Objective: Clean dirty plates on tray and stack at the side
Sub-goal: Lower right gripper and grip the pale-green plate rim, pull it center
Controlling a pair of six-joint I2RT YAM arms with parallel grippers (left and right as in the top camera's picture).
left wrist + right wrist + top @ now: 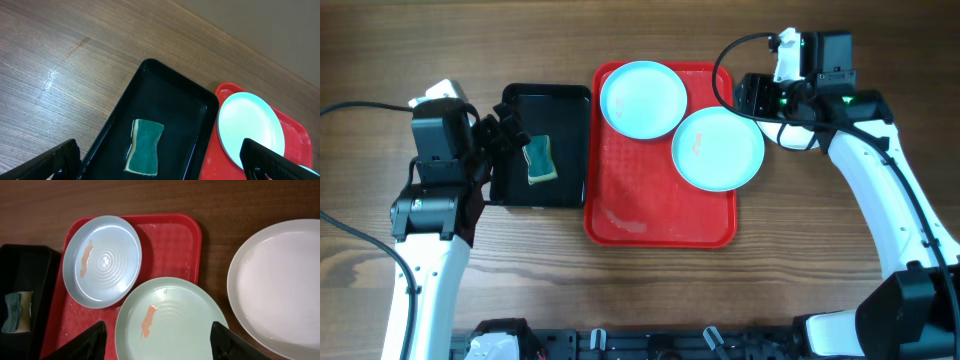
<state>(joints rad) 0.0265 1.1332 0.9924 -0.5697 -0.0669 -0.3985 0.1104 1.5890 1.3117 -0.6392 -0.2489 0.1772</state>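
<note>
Likely a robotics lab: a left arm (425, 260) and right arm (888, 200) mounted at a wood-grain table (790, 270), black cables (365, 105) trailing.

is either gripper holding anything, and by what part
Nothing is held. The left gripper is open beside the black tray, and the right gripper is open near a plate on the red tray.

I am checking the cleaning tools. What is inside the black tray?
Inside the black tray lies one sponge, green on top with a yellowish edge. The rest of its floor looks bare and dark. What is under the sponge cannot be seen.
</note>
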